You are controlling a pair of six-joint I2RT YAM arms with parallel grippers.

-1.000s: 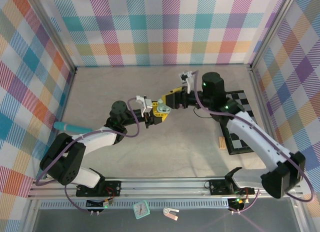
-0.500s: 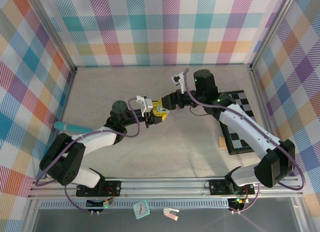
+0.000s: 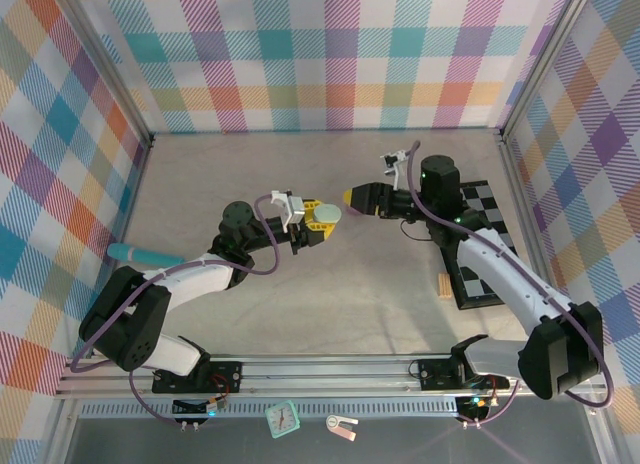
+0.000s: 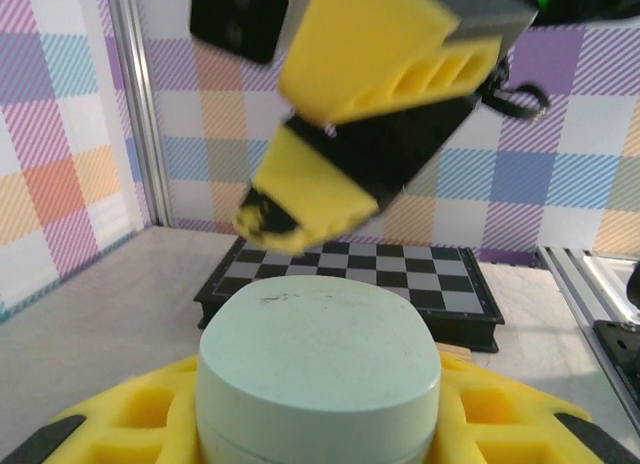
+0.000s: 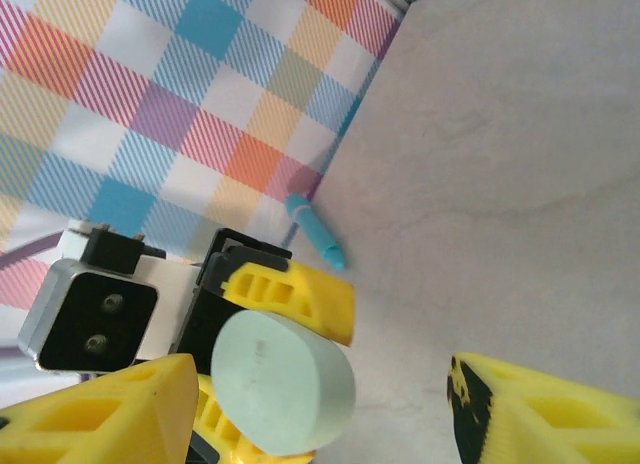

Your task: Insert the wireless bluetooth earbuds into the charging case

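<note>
The charging case is a pale green pebble with its lid down, held above the table in mid-scene. My left gripper is shut on it, and its yellow fingers press both sides of the case. My right gripper hangs open a short way to the right, apart from the case. In the right wrist view the case sits between the left gripper's fingers, and my own right fingers stand wide. The wireless bluetooth earbuds are out of view.
A black chessboard lies at the right, with a small wooden block at its near left corner. A teal marker lies by the left wall. A small clock sits below the front rail.
My right gripper, which was up against the case, has drawn back to the right. The left gripper and the case have stayed in place.
</note>
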